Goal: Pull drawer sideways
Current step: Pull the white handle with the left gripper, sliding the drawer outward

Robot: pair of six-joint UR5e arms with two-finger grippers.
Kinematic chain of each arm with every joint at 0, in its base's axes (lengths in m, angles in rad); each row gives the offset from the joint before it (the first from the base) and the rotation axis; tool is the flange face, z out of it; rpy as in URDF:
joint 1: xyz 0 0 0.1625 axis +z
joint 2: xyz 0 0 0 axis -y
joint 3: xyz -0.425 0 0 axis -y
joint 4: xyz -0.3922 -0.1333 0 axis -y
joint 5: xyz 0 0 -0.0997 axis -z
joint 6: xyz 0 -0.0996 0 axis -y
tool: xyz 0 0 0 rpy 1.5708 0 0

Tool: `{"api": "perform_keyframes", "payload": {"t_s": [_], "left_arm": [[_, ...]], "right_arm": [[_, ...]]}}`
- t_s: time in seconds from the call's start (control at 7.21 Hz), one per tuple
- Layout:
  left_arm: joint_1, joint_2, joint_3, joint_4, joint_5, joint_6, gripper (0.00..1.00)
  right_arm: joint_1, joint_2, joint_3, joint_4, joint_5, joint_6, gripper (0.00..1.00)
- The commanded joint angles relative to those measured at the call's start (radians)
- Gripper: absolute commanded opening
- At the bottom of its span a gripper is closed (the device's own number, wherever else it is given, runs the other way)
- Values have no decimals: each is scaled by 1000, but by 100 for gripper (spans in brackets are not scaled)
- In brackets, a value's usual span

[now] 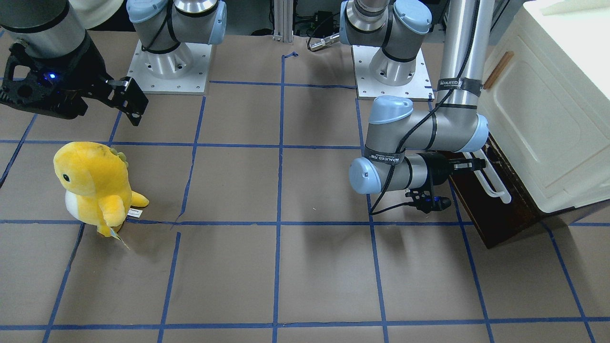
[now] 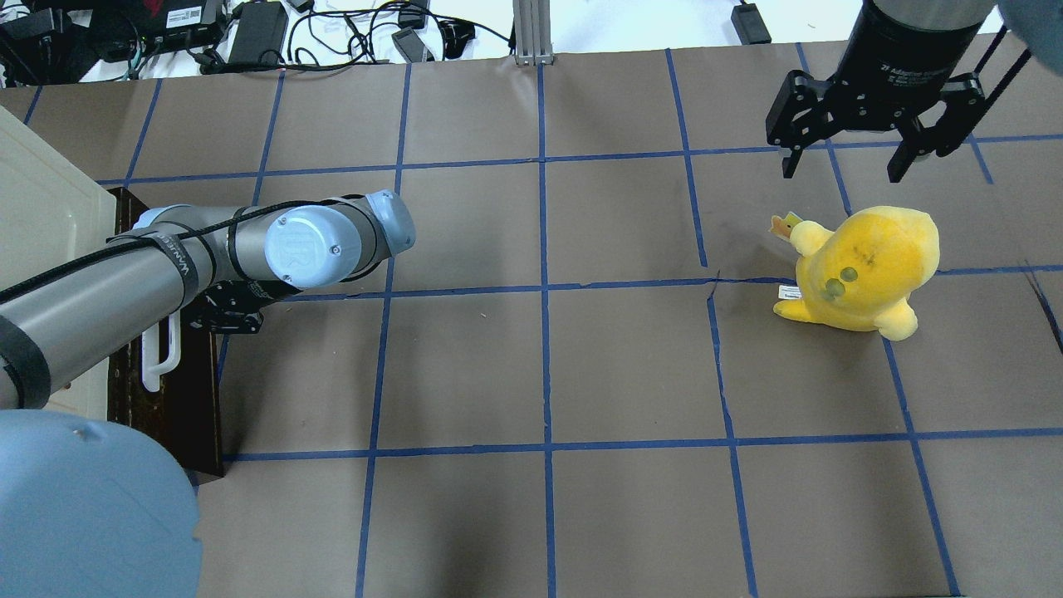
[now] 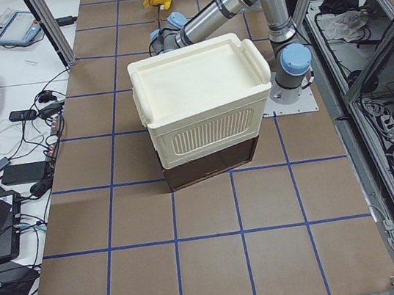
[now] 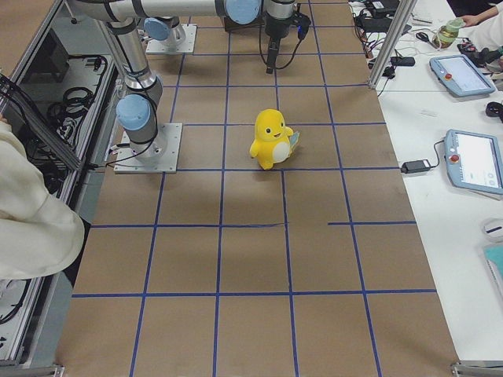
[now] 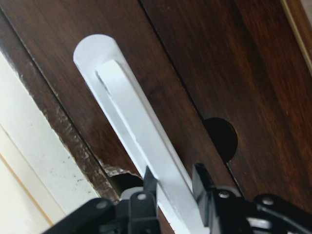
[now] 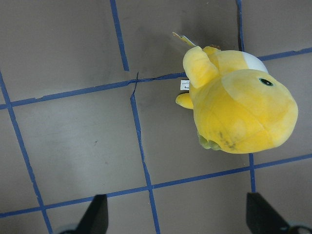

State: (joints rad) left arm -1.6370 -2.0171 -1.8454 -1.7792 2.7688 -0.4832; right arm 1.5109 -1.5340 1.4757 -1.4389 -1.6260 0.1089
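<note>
**Left wrist view.** This view shows the contact up close. The left gripper [image 5: 173, 183] has its jaws closed down to the width of the white bar handle [image 5: 131, 122], with one finger [image 5: 148, 181] on each side of the bar. The dark brown front of the drawer [image 5: 195, 63] fills the frame, and a round hole [image 5: 222, 139] sits just beside the right finger.

**Front-facing view.** Here we see the placement. The drawer lies at the base of the cream-white cabinet [image 1: 548, 109], at the table's end on the robot's left. The left wrist is level and points at the handle. The cabinet door carries a small tan handle [image 1: 498, 69], well apart from the gripper.

**Overhead view.** The left forearm [image 2: 100, 291] and elbow cover the gripper fingers and the upper part of the bar. Only the bar's lower end is exposed.

**Exterior left view.** The cabinet body blocks the handle and the gripper. We see only the drawer's side beneath it.

**Right arm.** The right gripper [image 2: 840, 170] hangs above the table [image 2: 540, 374] with its jaws spread wide, and it holds nothing. The right wrist view shows the brown paper and blue tape grid between the two fingers.

**Surroundings.** A yellow plush toy [image 2: 864, 266] stands upright on the table near the right gripper, not touching it, and well apart from the drawer. The exterior right view shows a cream-sleeved arm [image 4: 31, 228] at its left edge.
</note>
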Motion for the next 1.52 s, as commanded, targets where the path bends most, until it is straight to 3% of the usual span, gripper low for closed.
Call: {"api": "perform_keyframes", "payload": {"t_s": [0.0, 1.39], "left_arm": [[-13, -2, 0, 0, 0, 0, 25], [-101, -2, -2, -2, 6, 17, 23]], "right_arm": [[0, 0, 0, 0, 0, 0, 100], [0, 0, 0, 0, 0, 0, 100]]}}
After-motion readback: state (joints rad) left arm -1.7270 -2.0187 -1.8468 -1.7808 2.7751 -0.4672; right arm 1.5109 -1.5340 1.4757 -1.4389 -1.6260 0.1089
